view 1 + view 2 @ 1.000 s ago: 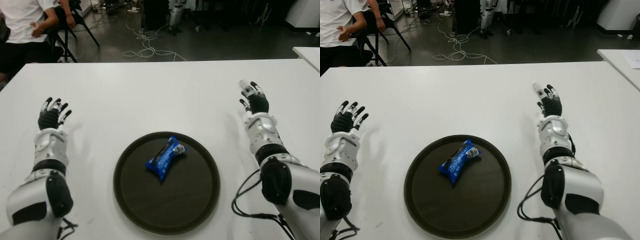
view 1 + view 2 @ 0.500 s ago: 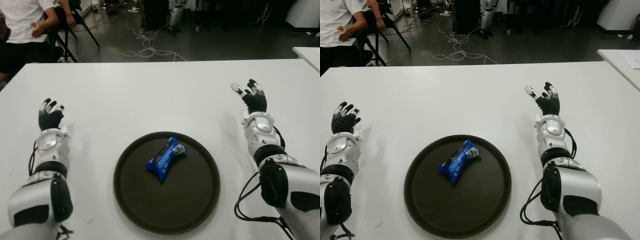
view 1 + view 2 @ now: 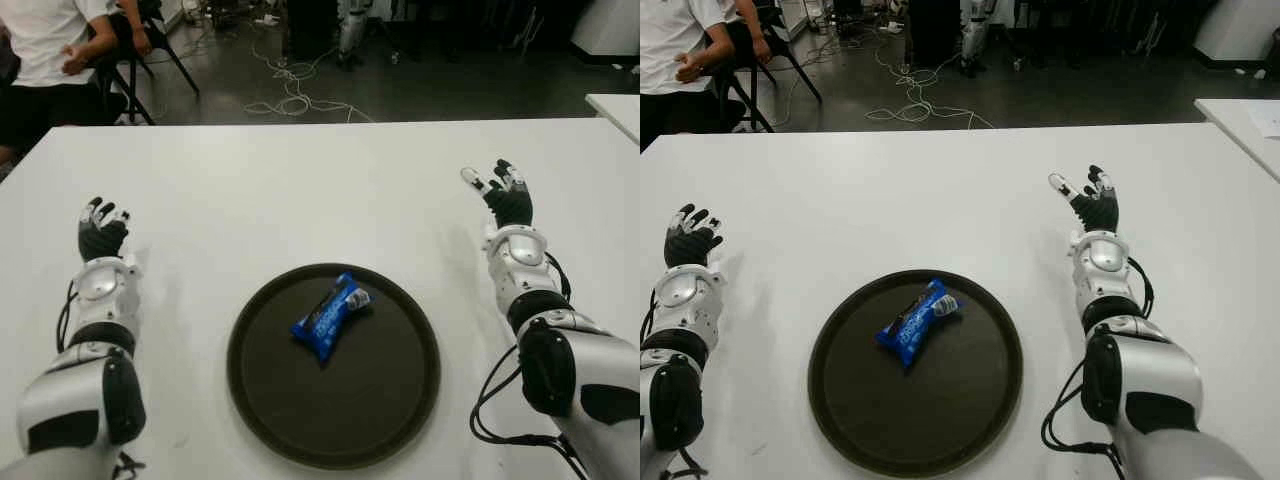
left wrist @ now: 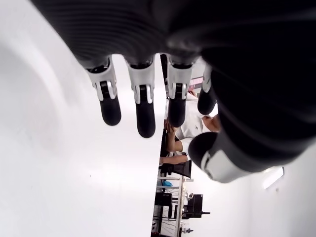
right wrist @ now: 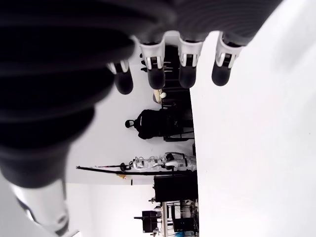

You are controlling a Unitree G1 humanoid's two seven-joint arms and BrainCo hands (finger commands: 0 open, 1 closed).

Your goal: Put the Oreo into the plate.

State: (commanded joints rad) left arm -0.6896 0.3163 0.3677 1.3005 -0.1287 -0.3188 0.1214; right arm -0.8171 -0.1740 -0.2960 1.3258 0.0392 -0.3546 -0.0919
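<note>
Blue Oreo packet (image 3: 330, 315) unmoved at centre of dark round plate (image 3: 400, 400), left hand (image 3: 101, 232) lower left, right hand (image 3: 503, 197) right of frame, both turned at the wrist, fingers spread, empty

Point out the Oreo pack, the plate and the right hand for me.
Oreo pack (image 3: 329, 316), left eye view, middle of the blue wrapper.
Plate (image 3: 375, 410), left eye view, bare dark surface.
Right hand (image 3: 508, 201), left eye view, palm; fingers spread, empty.
</note>
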